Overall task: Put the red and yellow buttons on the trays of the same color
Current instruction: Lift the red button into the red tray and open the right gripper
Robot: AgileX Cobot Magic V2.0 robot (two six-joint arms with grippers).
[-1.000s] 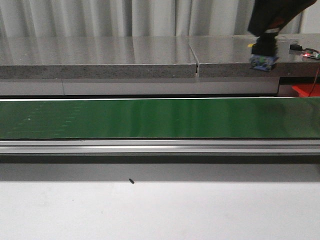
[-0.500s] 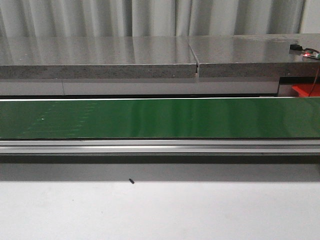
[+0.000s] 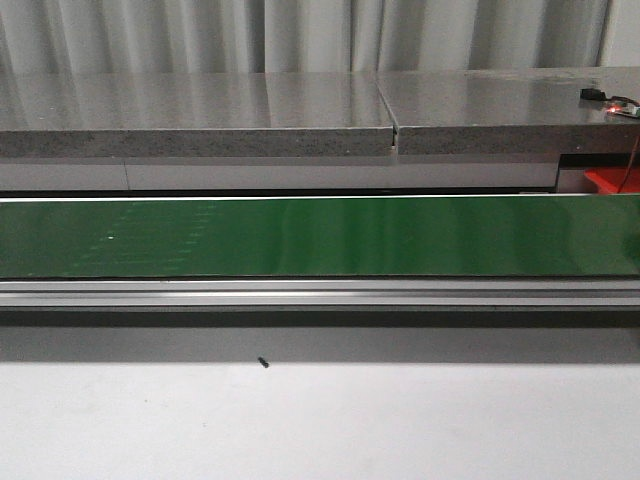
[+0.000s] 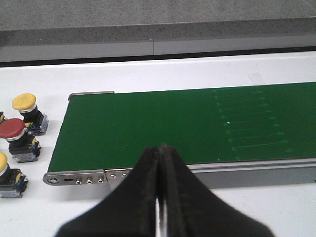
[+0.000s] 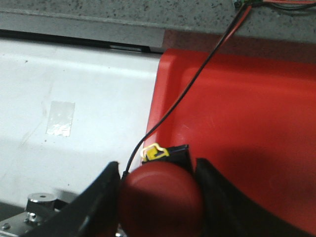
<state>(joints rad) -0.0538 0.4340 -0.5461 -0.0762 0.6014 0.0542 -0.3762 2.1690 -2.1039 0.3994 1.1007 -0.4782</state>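
Note:
In the right wrist view my right gripper [image 5: 159,187] is shut on a red button [image 5: 160,197] with a black body, held over the near edge of the red tray [image 5: 247,123]. In the left wrist view my left gripper [image 4: 160,153] is shut and empty above the near edge of the green conveyor belt [image 4: 163,123]. Beside the belt's end stand a yellow button [image 4: 25,104], a red button [image 4: 14,132] and another yellow button [image 4: 4,168] on the white table. No yellow tray shows. Neither gripper shows in the front view.
The front view shows the green belt [image 3: 320,235], its metal rail [image 3: 320,292], a grey stone ledge [image 3: 200,110] behind, and a corner of the red tray [image 3: 612,180] at the far right. A thin black and red wire [image 5: 197,79] crosses the tray.
The right arm with the button in its gripper was at the top right of the front view earlier; it has since moved out of that view.

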